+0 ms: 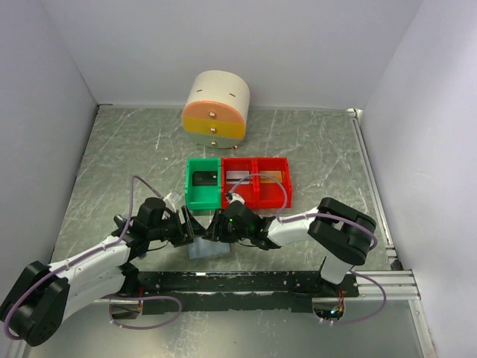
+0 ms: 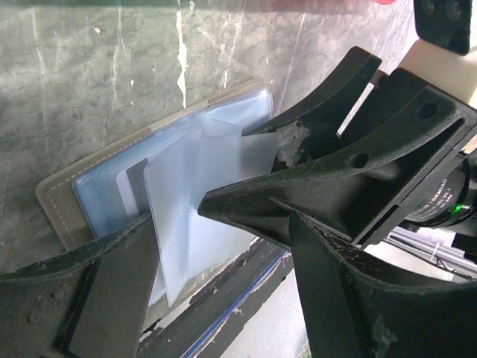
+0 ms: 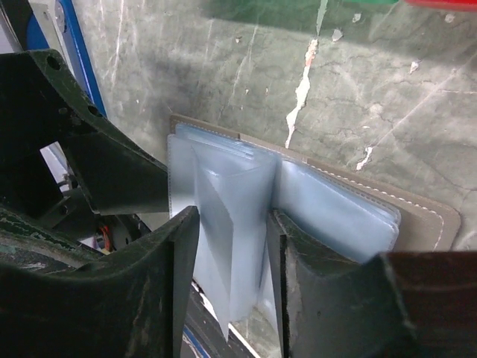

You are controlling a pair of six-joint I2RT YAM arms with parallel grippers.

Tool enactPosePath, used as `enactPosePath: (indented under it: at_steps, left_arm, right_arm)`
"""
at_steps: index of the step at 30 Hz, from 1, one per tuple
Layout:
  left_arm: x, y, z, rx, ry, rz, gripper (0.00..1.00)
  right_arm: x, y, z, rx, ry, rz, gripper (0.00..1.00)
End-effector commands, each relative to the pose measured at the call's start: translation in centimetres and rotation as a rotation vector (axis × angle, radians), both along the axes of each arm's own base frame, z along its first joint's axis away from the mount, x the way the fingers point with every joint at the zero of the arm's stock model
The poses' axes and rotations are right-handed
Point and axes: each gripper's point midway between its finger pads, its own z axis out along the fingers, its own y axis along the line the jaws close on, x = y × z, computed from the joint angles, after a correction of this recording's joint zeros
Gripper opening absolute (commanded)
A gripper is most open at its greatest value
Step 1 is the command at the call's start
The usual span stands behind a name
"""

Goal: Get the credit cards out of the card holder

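Right gripper (image 3: 232, 220) comes in from 3 o'clock with its jaws a narrow way apart. A fan of clear pocket leaves stands between them, puffed rather than pinched flat. Left gripper (image 2: 220, 224), reaching from 9 o'clock, has its jaws wide, astride the same leaves and gripping nothing.

The card holder (image 1: 209, 248) lies spread open at 6 o'clock on the table (image 1: 320, 149), just beyond the black rail (image 1: 246, 282). Its grey-brown cover is flat on the surface, and the edge of a grey credit card (image 2: 136, 186) shows inside one pale blue pocket.

The tabletop is a shiny grey-green sheet veined with white. Plain white walls (image 1: 298, 45) close it in at 9, 12 and 3 o'clock. A green bin (image 1: 203, 201) and a two-part red bin (image 1: 257, 201) sit side by side at centre. A round cream, yellow and orange drawer unit (image 1: 215, 112) stands at 12 o'clock near the back wall.
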Motion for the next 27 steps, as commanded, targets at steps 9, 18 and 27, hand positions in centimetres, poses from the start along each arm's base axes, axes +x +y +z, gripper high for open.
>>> enactPosePath:
  at_steps: [9, 18, 27]
  left_arm:
    - [-0.3, -0.2, 0.5, -0.031, 0.000, 0.001, 0.78]
    - [-0.2, -0.4, 0.9, -0.039, -0.006, -0.007, 0.78]
    - [0.0, -0.3, 1.0, -0.039, -0.004, 0.011, 0.75]
  right_arm:
    - [-1.1, 0.8, 2.5, 0.088, -0.045, 0.094, 0.55]
    - [-0.8, -0.2, 4.1, 0.129, -0.073, 0.040, 0.60]
    - [0.2, -3.1, 5.1, 0.100, -0.112, -0.082, 0.58]
